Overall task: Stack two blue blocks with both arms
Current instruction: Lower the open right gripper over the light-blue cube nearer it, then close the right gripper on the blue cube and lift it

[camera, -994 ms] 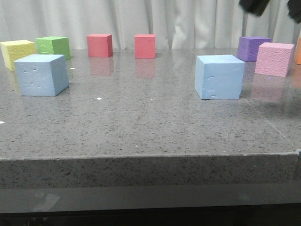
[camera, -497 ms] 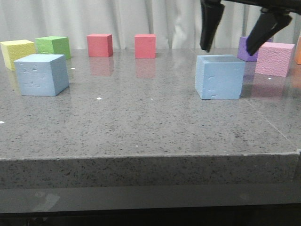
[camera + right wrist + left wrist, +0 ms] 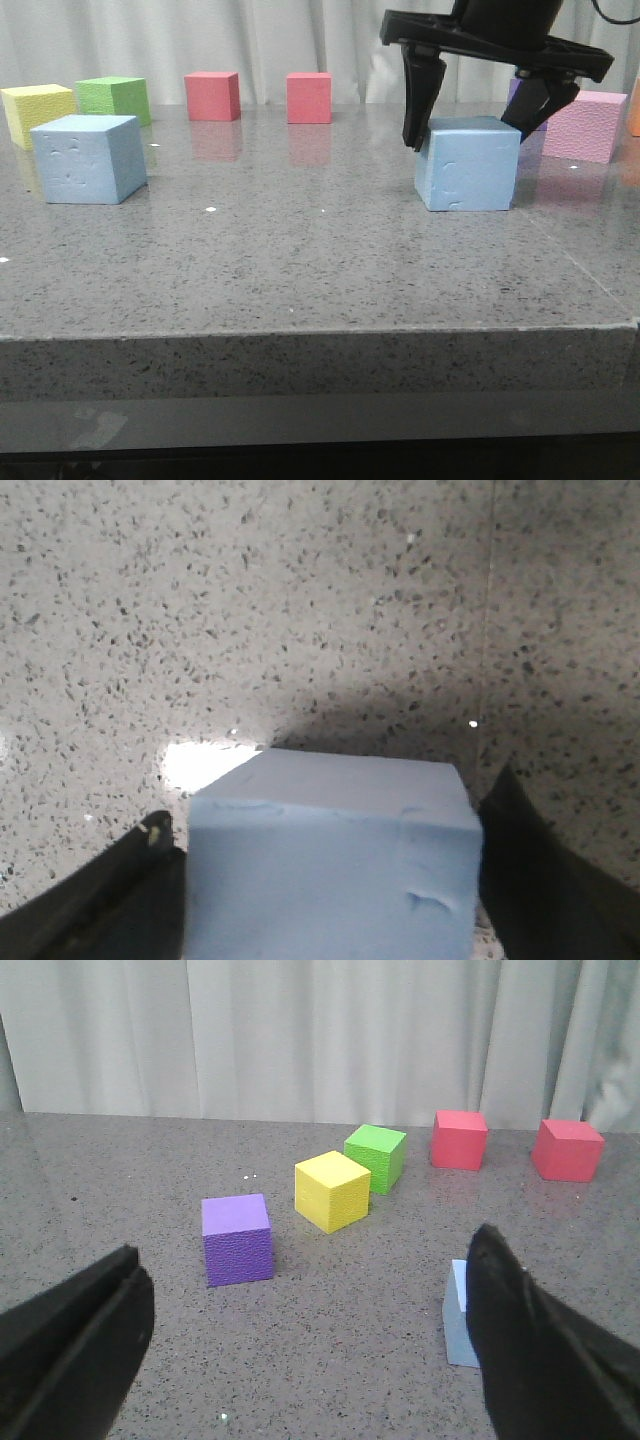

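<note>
Two light blue blocks stand on the grey table: one at the left [image 3: 85, 158], one at the right [image 3: 468, 170]. My right gripper [image 3: 468, 130] is open and straddles the top of the right blue block [image 3: 330, 880], one dark finger close beside each side face. In the left wrist view my left gripper [image 3: 305, 1245] is wide open and points across the table at several cubes. A blue block [image 3: 457, 1315] is partly hidden behind one of its fingers [image 3: 520, 1340]. The left arm is out of the front view.
Along the back stand a yellow cube [image 3: 38, 112], a green cube [image 3: 112, 98] and two red cubes [image 3: 211, 96] [image 3: 308, 97]. A pink cube [image 3: 585, 125] sits just right of the right gripper. A purple cube [image 3: 237, 1240] lies near the left gripper. The table's front edge [image 3: 320, 335] is near.
My right gripper has come down from the top right of the front view and now has its open fingers on either side of the right blue block. Both blocks stayed put.
</note>
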